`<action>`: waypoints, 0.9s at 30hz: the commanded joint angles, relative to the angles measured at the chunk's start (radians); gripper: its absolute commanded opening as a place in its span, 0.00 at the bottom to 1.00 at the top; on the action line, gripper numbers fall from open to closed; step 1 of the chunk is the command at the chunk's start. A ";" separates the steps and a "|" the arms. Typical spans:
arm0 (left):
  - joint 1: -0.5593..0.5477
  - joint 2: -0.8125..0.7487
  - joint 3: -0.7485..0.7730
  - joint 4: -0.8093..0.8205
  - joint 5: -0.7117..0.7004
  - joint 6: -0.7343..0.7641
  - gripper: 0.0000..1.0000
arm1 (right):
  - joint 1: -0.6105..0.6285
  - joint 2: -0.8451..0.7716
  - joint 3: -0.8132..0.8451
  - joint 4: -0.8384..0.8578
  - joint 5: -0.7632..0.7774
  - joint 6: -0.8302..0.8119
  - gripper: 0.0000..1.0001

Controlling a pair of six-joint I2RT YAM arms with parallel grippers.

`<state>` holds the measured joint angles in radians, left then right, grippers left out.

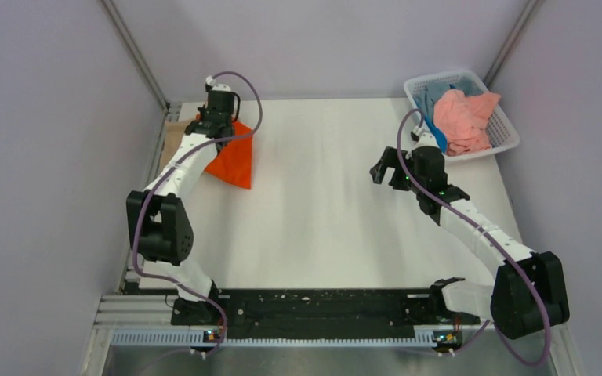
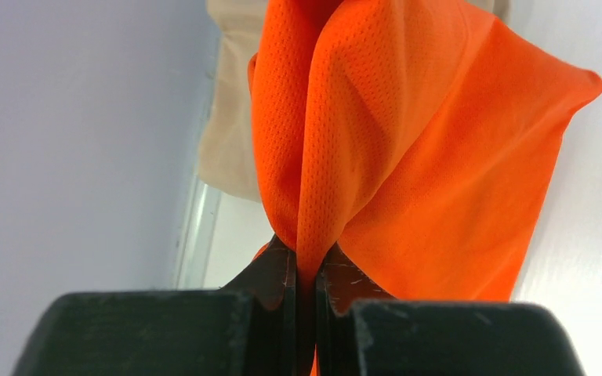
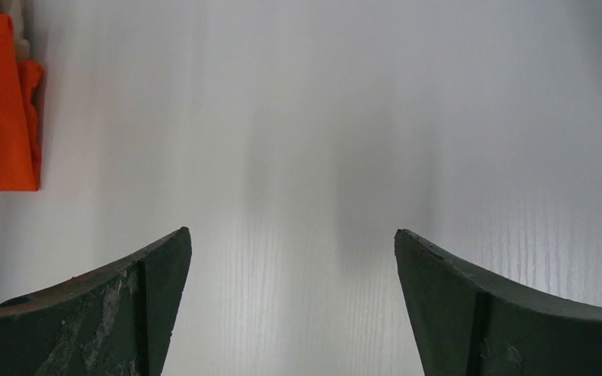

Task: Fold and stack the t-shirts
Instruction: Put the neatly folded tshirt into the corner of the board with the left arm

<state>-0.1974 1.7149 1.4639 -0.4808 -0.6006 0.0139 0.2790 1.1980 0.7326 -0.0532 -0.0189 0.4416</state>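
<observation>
A bright orange t-shirt (image 1: 233,159) hangs folded at the table's far left, and my left gripper (image 1: 216,123) is shut on its upper edge. In the left wrist view the orange cloth (image 2: 407,149) is pinched between the shut fingers (image 2: 282,274). A tan-beige t-shirt (image 1: 174,135) lies under and behind it, also seen in the left wrist view (image 2: 231,133). My right gripper (image 1: 382,170) is open and empty above the bare table, right of centre. The right wrist view shows its spread fingers (image 3: 149,298) and the orange shirt's edge (image 3: 0,110). Salmon-pink (image 1: 462,119) and blue (image 1: 437,98) shirts lie in the basket.
A white lattice basket (image 1: 505,125) stands at the far right corner. Grey walls enclose the table on the left, back and right. A metal rail (image 1: 157,149) runs along the left edge by the tan shirt.
</observation>
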 commanded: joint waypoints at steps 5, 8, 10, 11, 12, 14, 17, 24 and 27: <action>0.029 -0.123 0.133 0.013 0.020 0.049 0.00 | -0.001 -0.024 0.009 0.002 0.046 -0.024 0.99; 0.041 -0.133 0.151 0.029 0.052 0.039 0.00 | -0.002 -0.026 0.011 -0.003 0.052 -0.024 0.99; 0.051 -0.134 0.156 0.031 0.078 0.030 0.00 | -0.001 -0.029 0.011 -0.007 0.055 -0.024 0.99; 0.059 -0.131 0.153 0.033 0.091 0.023 0.00 | -0.001 -0.032 0.009 -0.009 0.058 -0.025 0.99; 0.073 -0.125 0.151 0.031 0.101 0.013 0.00 | -0.002 -0.033 0.009 -0.011 0.062 -0.024 0.99; 0.095 -0.108 0.148 0.023 0.120 -0.006 0.00 | -0.001 -0.034 0.010 -0.014 0.067 -0.026 0.99; 0.122 -0.077 0.137 0.033 0.123 0.001 0.00 | -0.002 -0.033 0.010 -0.015 0.071 -0.027 0.99; 0.154 -0.022 0.072 0.083 0.087 0.034 0.00 | -0.002 -0.024 0.012 -0.019 0.072 -0.025 0.99; 0.154 -0.021 -0.001 0.191 0.058 0.054 0.00 | -0.002 -0.022 0.013 -0.019 0.073 -0.021 0.99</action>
<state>-0.0441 1.6958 1.5219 -0.4381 -0.4980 0.0376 0.2790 1.1980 0.7326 -0.0765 0.0402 0.4274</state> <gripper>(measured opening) 0.072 0.988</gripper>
